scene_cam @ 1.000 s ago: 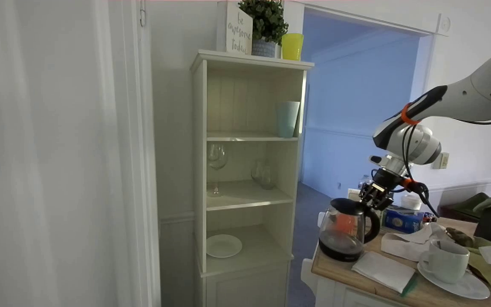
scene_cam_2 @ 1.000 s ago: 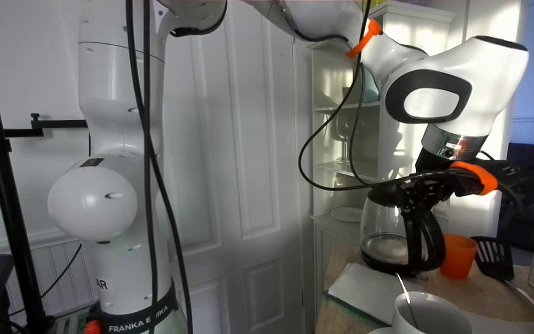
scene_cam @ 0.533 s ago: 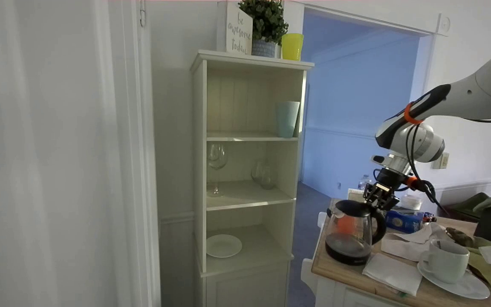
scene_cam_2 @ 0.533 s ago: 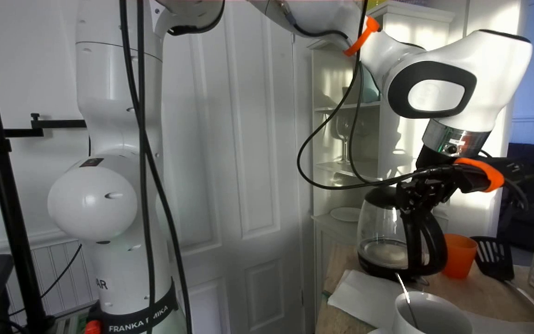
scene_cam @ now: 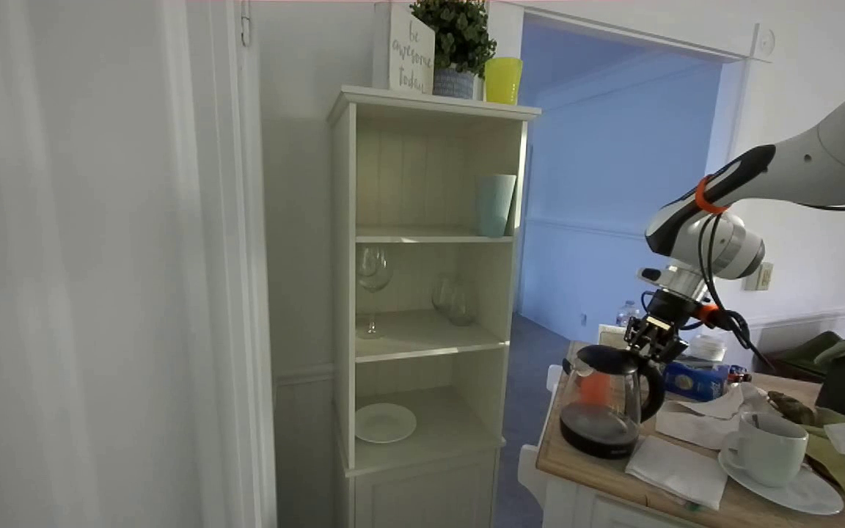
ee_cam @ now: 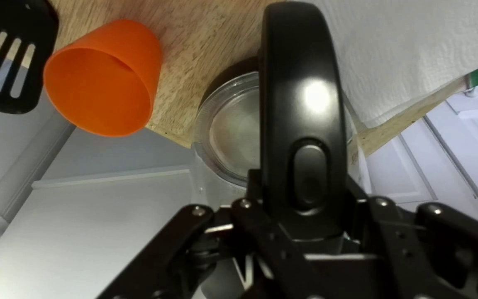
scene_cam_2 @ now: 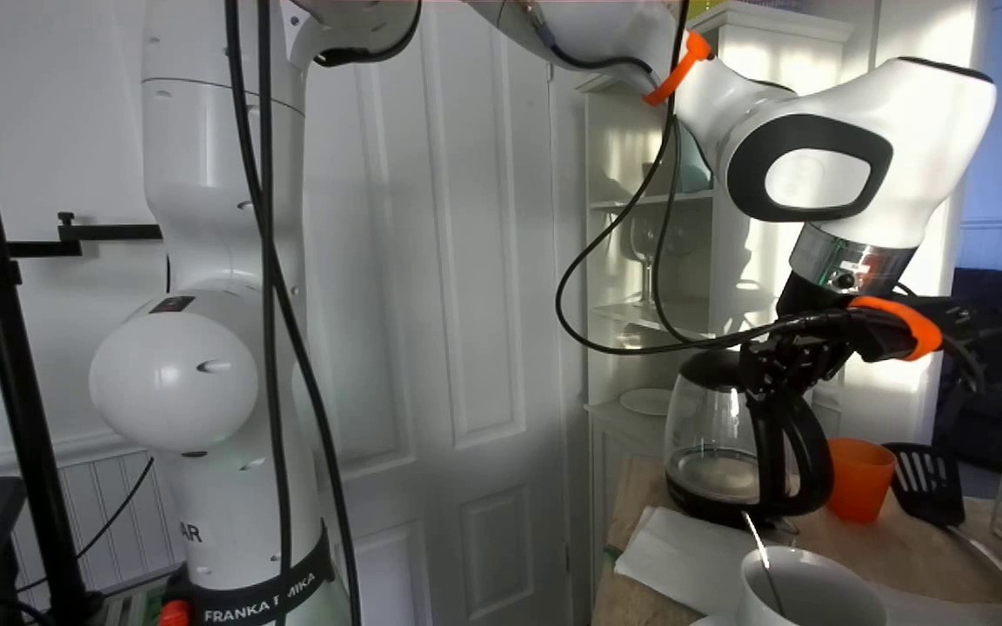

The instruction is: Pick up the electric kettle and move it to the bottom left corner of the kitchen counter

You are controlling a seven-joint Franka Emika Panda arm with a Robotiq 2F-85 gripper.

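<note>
The electric kettle [scene_cam: 598, 414] stands upright at the end of the kitchen counter [scene_cam: 576, 462], clear glass with a black lid, handle and base and some liquid inside. It also shows in an exterior view [scene_cam_2: 714, 426], partly behind my gripper [scene_cam_2: 784, 365]. Its base touches the counter. My gripper [scene_cam: 650, 341] is at the top of the handle. In the wrist view the fingers [ee_cam: 304, 187] press both sides of the black handle [ee_cam: 303, 104]; the fingertips are partly hidden by it. The counter's wood [ee_cam: 197, 33] shows beyond the handle.
A folded white paper [scene_cam: 678, 469] lies against the kettle's base. A white cup [scene_cam: 771, 447] with a spoon stands on a saucer nearby. An orange cup [scene_cam_2: 859, 478] and a black slotted spatula [scene_cam_2: 927, 482] are beside the kettle. A shelf cabinet [scene_cam: 437, 469] stands past the counter's end.
Over the last second the kettle and gripper shifted slightly right in the exterior view with the cabinet, and the folded paper slid along with them. In the last half second they barely moved.
</note>
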